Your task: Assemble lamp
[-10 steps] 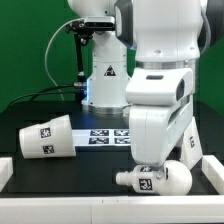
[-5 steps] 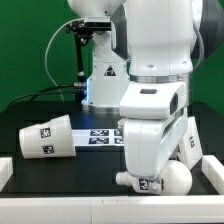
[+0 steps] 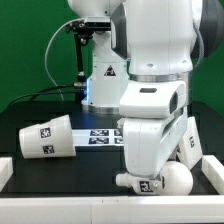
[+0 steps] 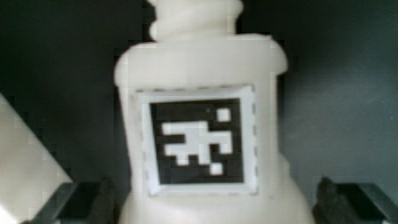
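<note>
We find the bulb lying on its side on the black counter, low at the exterior view's right, its rounded end toward the right and its neck toward the left. The arm stands low directly over it and hides its middle. In the wrist view the pincer is spread. Its two dark fingers straddle the bulb's body, both close to the plastic with a similar narrow gap, so nothing is pinched yet. The square tag on the bulb sits squarely between them. The shade lies on its side at the exterior view's left, well apart from the bulb. The marker board lies flat between the two. A white tagged part that we take to be the base shows at the right edge, partly hidden behind the arm and just behind the bulb. We judge the step in hand to be the grasp of the bulb, early in the assembly, since no two parts are joined. The next move calls for closing the fingers evenly on the body. The bulb should then be lifted without letting the round plastic roll or slip, turned neck-down and brought to the base.
</note>
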Controlling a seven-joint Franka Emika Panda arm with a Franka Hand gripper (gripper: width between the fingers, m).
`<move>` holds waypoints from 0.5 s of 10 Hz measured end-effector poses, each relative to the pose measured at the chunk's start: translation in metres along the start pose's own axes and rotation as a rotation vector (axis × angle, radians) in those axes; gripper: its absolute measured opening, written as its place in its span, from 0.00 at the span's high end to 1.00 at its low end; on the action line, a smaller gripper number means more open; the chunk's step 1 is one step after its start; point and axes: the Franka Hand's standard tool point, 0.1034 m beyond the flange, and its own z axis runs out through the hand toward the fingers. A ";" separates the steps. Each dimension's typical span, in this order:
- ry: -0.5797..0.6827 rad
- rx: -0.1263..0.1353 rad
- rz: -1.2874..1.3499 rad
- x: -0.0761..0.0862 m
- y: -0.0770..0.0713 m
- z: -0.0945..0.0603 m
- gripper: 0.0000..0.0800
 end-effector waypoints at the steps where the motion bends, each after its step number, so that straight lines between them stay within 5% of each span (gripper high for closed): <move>1: 0.002 -0.008 0.007 -0.002 0.001 -0.003 0.32; 2: 0.002 -0.020 0.031 -0.010 0.000 -0.011 0.32; 3: -0.009 -0.015 0.099 -0.020 -0.004 -0.015 0.54; 4: -0.025 -0.007 0.179 -0.031 -0.007 -0.016 0.54; 5: -0.034 0.001 0.193 -0.035 -0.009 -0.015 0.72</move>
